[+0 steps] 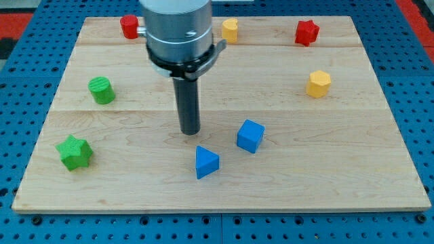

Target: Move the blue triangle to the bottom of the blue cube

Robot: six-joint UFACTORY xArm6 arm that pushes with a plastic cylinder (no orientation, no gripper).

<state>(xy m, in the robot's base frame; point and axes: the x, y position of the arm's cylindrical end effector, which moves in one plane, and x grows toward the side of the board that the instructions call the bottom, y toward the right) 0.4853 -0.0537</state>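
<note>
The blue triangle (206,162) lies on the wooden board near the view's bottom centre. The blue cube (250,135) sits up and to the right of it, a short gap apart. My tip (190,131) rests on the board just above and slightly left of the blue triangle, and to the left of the blue cube, touching neither.
A green cylinder (102,90) and a green star (74,152) sit at the view's left. A red cylinder (129,26), a yellow block (230,30) and a red star (306,32) line the top edge. A yellow hexagon (318,83) is at the right. The wooden board (339,176) ends near the bottom.
</note>
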